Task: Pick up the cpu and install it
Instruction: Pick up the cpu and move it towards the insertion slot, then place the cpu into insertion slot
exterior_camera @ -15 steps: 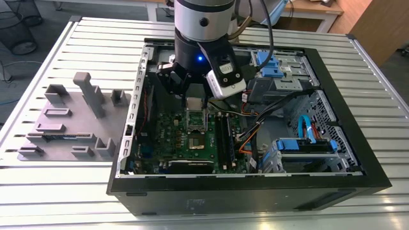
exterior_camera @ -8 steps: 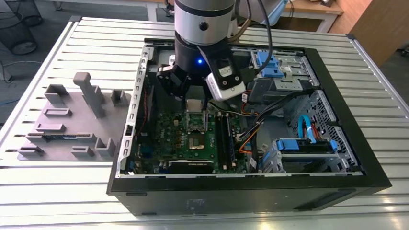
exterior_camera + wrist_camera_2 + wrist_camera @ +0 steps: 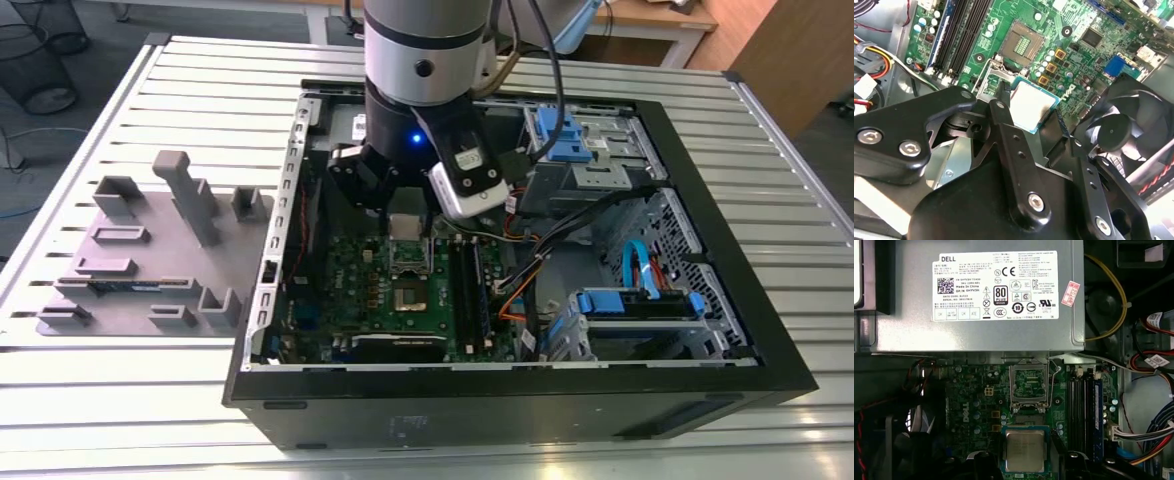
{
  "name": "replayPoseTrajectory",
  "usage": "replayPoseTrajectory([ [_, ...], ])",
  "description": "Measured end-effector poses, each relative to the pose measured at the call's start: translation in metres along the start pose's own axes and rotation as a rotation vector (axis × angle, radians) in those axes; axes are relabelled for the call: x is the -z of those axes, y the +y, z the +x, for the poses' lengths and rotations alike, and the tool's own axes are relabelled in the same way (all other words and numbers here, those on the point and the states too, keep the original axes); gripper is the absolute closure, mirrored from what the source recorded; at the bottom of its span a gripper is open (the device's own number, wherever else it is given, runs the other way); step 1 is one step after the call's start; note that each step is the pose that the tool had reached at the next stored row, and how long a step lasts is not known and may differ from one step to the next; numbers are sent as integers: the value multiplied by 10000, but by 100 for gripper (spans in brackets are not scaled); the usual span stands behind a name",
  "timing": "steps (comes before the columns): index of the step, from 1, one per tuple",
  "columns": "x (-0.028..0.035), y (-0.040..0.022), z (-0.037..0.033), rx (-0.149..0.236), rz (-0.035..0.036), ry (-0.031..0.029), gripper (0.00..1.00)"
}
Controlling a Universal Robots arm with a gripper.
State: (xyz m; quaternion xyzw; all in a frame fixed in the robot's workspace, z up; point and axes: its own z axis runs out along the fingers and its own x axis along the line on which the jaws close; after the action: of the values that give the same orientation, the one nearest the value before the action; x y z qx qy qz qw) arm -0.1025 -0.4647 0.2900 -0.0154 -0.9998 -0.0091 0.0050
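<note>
Two black fingers (image 3: 1004,120) of the gripper (image 3: 1032,114) are seen closed on opposite edges of the cpu (image 3: 1032,104), so the chip is judged to be firmly grasped. It is held silver face up above the motherboard (image 3: 1089,55), close to the socket (image 3: 1029,381). In both wrist views it is seen just beside the socket, but on opposite sides of it. From such slanted views it cannot be told whether it is already plumb over the seat.

The pick-up is judged done and the carry to the socket in hand; nothing is seated yet. For seating, the chip would have to be squared with the socket, kept level and let down gently, since a tilt could bend the contacts.

The wider setting is given by the exterior view: the arm (image 3: 420,60) is seen inside the open case (image 3: 747,340), toward its far side. The case is laid on a slatted table (image 3: 200,90), with a grey fixture (image 3: 160,250) at the exterior view's left. The line from chip to socket, and the memory slots (image 3: 1084,410) alongside, are given by the first wrist view. The grip itself is given by the second wrist view, with a black fan (image 3: 1114,132) near the fingers.
</note>
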Motion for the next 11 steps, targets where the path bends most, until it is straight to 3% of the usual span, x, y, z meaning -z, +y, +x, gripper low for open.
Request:
replayPoseTrajectory([
  [11, -29, -1, 0, 0, 3, 0, 53],
])
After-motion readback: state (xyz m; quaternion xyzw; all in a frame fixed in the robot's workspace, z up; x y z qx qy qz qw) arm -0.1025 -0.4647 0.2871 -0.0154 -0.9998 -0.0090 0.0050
